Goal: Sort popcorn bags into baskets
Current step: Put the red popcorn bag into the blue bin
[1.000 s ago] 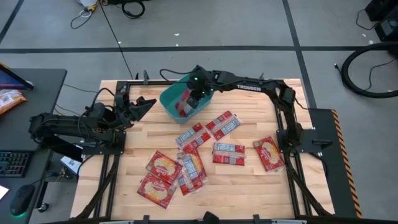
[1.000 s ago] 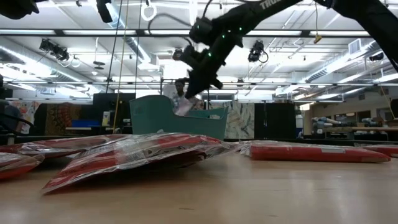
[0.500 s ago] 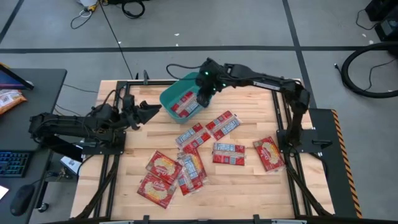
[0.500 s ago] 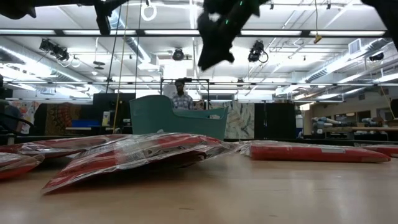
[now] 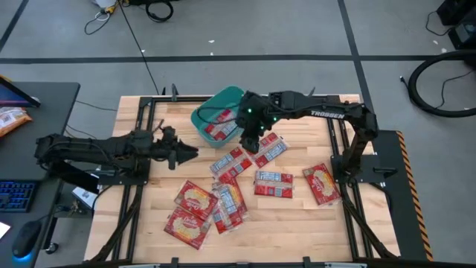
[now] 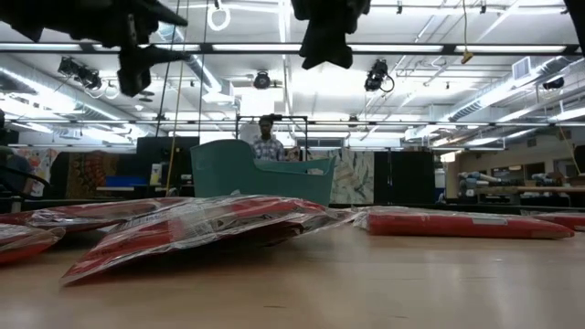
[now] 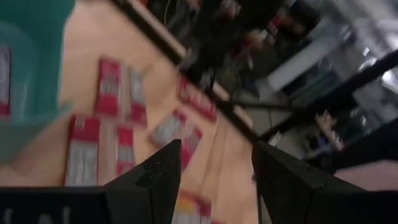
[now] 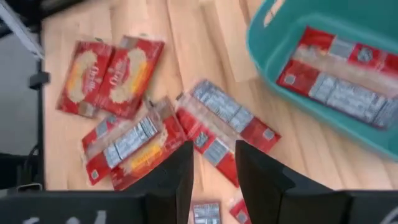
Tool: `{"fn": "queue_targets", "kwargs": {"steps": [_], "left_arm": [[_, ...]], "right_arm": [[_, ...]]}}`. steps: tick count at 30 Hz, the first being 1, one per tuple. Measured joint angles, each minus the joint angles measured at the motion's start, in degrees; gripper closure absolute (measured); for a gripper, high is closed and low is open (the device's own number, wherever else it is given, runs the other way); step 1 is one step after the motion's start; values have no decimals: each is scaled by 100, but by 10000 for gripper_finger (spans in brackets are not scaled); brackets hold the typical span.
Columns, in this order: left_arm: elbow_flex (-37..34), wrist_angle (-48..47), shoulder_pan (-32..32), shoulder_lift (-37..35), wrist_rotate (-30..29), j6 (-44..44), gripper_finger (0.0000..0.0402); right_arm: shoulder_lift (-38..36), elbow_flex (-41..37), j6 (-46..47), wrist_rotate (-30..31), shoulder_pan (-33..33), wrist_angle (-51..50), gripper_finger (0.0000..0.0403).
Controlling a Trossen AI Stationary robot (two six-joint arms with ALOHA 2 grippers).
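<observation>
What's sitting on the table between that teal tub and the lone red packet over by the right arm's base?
In the high view, between the teal tub and the lone red packet lie two popcorn bags, with the right gripper hanging empty beside the tub.

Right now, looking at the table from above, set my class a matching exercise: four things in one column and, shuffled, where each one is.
Things:
1. teal tub
2. right gripper
3. left gripper
4. packet in the tub

Places:
A. lying inside the teal container
B. left of the scattered packets, over bare wood
C. beside the tub, above packets on the table
D. far side of the table, near its middle

Pairs: 1-D, 2-C, 3-B, 4-A
</observation>
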Motion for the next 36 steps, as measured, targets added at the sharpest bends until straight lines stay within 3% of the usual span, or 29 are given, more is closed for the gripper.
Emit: {"fn": "queue_targets", "kwargs": {"steps": [7,17,24,31,36], "left_arm": [[0,-700,-278,-1,246,-212,203],[0,-839,-328,0,244,-306,203],[0,-835,-323,0,160,-612,203],[0,-273,-323,0,87,-738,203],[0,158,-323,-2,28,-589,203]], "right_arm": [[-4,-478,139,162,446,-137,279],[-11,-1808,83,361,583,-193,280],[-20,-2257,-811,385,857,221,280],[-11,-2712,-869,409,932,1196,280],[-11,-2775,-870,469,934,1325,280]]}}
